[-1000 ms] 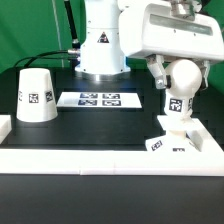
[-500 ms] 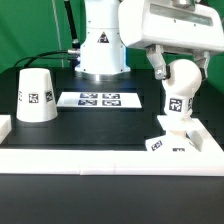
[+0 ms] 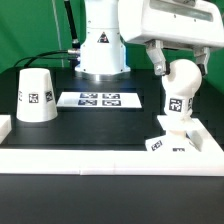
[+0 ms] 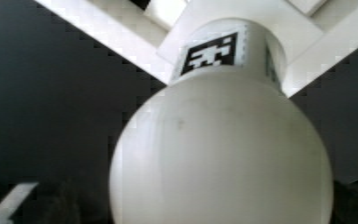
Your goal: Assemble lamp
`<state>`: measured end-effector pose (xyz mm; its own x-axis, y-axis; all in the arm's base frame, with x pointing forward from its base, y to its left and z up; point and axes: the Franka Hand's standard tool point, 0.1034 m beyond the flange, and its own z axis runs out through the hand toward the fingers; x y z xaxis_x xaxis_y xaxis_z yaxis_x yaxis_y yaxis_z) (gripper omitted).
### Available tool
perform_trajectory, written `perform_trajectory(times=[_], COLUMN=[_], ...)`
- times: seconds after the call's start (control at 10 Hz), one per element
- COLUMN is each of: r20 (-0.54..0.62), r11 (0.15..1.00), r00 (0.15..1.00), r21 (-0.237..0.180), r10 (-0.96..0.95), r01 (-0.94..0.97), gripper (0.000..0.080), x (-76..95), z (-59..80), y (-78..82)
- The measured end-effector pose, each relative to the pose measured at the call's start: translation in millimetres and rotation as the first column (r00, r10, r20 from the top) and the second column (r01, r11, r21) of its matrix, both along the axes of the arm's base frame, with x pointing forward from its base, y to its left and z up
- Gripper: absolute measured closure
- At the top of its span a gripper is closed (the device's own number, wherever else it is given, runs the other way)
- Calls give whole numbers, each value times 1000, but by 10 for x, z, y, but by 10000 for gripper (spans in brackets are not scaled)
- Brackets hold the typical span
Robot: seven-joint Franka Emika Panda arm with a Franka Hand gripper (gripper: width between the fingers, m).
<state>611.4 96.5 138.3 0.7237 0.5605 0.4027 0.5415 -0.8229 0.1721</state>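
Observation:
The lamp's white ball bulb [image 3: 183, 78] stands upright on the small blocky base [image 3: 168, 135] at the exterior view's right; a tag shows on its neck [image 3: 176, 105]. My gripper [image 3: 180, 62] hangs around the bulb's top, jaws open, one finger [image 3: 157, 64] down on each side of the bulb, holding nothing. In the wrist view the bulb [image 4: 211, 150] fills the picture with its tagged neck [image 4: 211, 52] beyond. The cone shade [image 3: 36, 96] stands alone on the table at the exterior view's left.
The marker board [image 3: 98, 99] lies flat in the middle of the black table. The arm's white pedestal [image 3: 100, 45] stands behind it. A raised white border [image 3: 100, 155] runs along the front edge and up both sides.
My gripper has risen a little around the bulb. The bulb has stayed put on the base. The shade has not moved.

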Motion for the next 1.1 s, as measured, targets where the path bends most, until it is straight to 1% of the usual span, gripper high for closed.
perform_trajectory(times=[0.1, 0.2, 0.4, 0.5, 0.7, 0.9, 1.1], r20=[2, -40, -176, -249, -374, -472, -465], r11=[1000, 1000, 1000, 999, 997, 995, 995], r00=[1000, 999, 984, 968, 926, 880, 884], r21=[-2, -4, -17, -29, -67, -100, -98], r10=[0, -6, -23, -34, -47, -49, -41], r01=[0, 6, 20, 27, 23, 1, -5], gripper=[101, 101, 101, 101, 101, 101, 101], x=[9, -26, -37, -63, -77, -105, -61], z=[-10, -49, -47, -52, -44, -74, -108], y=[-29, -17, 86, 125, 179, 178, 117])
